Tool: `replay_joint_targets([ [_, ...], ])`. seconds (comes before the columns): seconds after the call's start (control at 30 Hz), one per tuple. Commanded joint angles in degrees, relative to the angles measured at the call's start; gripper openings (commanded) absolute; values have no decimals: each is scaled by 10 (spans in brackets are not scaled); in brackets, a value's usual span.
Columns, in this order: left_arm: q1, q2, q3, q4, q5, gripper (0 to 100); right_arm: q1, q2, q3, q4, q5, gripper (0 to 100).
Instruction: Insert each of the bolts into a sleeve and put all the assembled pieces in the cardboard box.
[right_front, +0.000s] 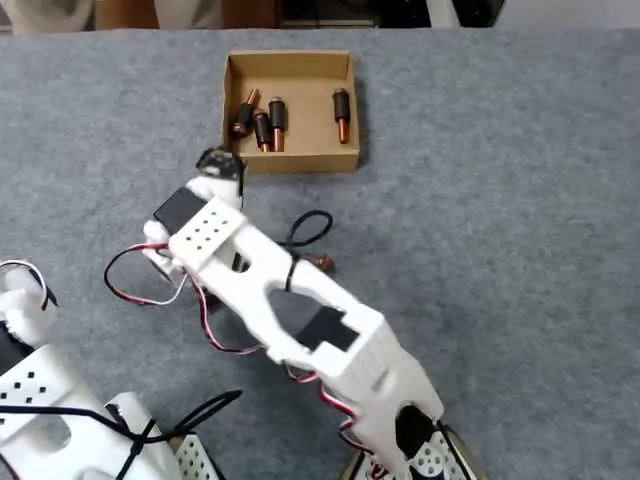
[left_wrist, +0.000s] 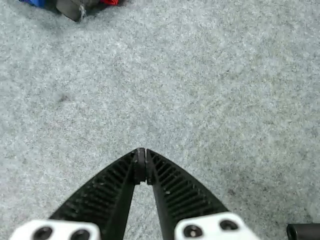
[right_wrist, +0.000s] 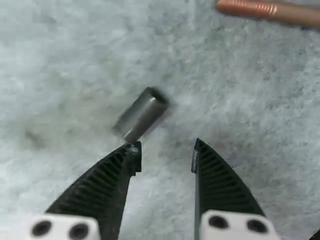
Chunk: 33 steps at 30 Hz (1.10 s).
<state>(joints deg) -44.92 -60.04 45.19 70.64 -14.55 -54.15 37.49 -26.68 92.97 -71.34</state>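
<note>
The right gripper (right_wrist: 165, 150) has jaws apart, one tip just short of the short dark metal sleeve (right_wrist: 141, 114); the left gripper (left_wrist: 141, 154) has jaws together. The brown cardboard box (right_front: 308, 100) sits upper centre.

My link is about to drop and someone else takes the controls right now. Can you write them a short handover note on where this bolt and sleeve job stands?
Left gripper: shut, empty, over the bare gray mat.
Right gripper: open, low over the mat. A loose sleeve lies just ahead of one finger, not gripped.
A bare bolt lies on the mat beyond the sleeve.
Done: four assembled pieces lie in the cardboard box.
Left: grip the sleeve, join it with the bolt, and put that piece in the box.
</note>
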Motion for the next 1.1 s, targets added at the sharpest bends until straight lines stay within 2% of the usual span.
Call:
replay_joint_targets([
  [0.0,1,-4,-4,-4,0,21,-1,22,-44,-4,-9,177],
  [0.23,1,-4,-4,-4,0,21,-2,92,-129,11,-28,176],
  [0.47,3,-4,0,-5,0,21,-16,106,-220,74,-28,177],
  [1.07,5,-4,6,-5,0,21,-16,228,-247,51,-55,165],
])
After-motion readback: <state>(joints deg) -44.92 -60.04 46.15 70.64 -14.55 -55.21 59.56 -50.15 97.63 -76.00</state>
